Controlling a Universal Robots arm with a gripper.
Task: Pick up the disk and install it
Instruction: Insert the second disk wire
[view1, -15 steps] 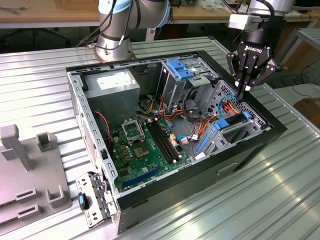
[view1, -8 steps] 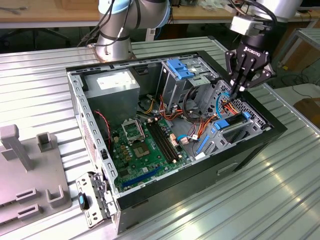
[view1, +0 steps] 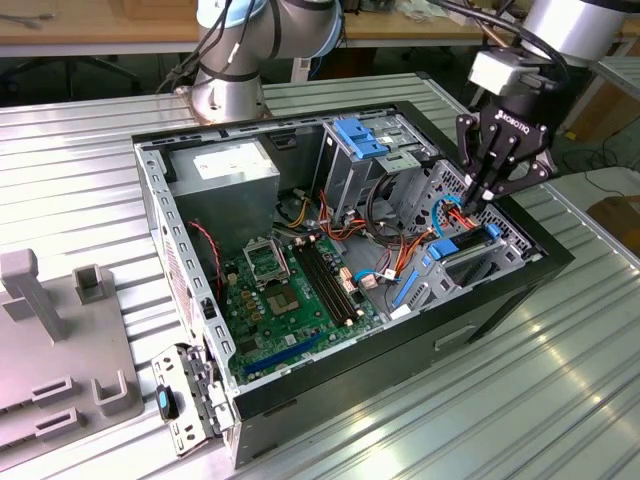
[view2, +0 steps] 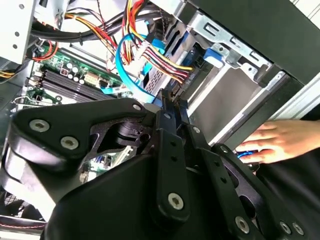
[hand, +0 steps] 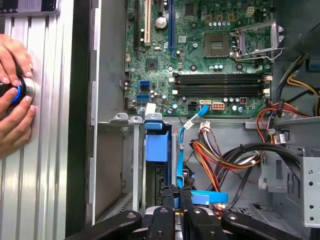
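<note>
The disk (view1: 470, 255) is down in the drive cage at the corner of the open PC case (view1: 500, 300), on the exterior view's right. You mostly get its dark body with the blue carrier rail along it. In the first wrist view it's edge-on (hand: 157, 148), blue plastic at one end and a dark narrow slot of metal behind it. Its long axis looks to run along the case wall there, slightly tilted. Can't see its label from any angle.

The gripper (view1: 479, 197) sits right over it. In both wrist views its tips (hand: 178, 194) (view2: 170, 100) are drawn together with barely a sliver between them and the flat blue cable pinched there. I can't tell if they touch the disk.

Labels: white sticker on the grey power supply (view1: 225, 170), print too small to make out.

Also inside the case:
- the green motherboard (view1: 290, 290)
- a flat blue cable (hand: 181, 150) beside the disk
- a bundle of red/yellow/orange wires (hand: 220, 155)
- a light-blue latch (view1: 360, 135) higher up

The case lies on a ribbed metal table (view1: 80, 170). A person's hand (hand: 12, 95) rests on a round blue-ringed knob (hand: 19, 92) just outside the case.
</note>
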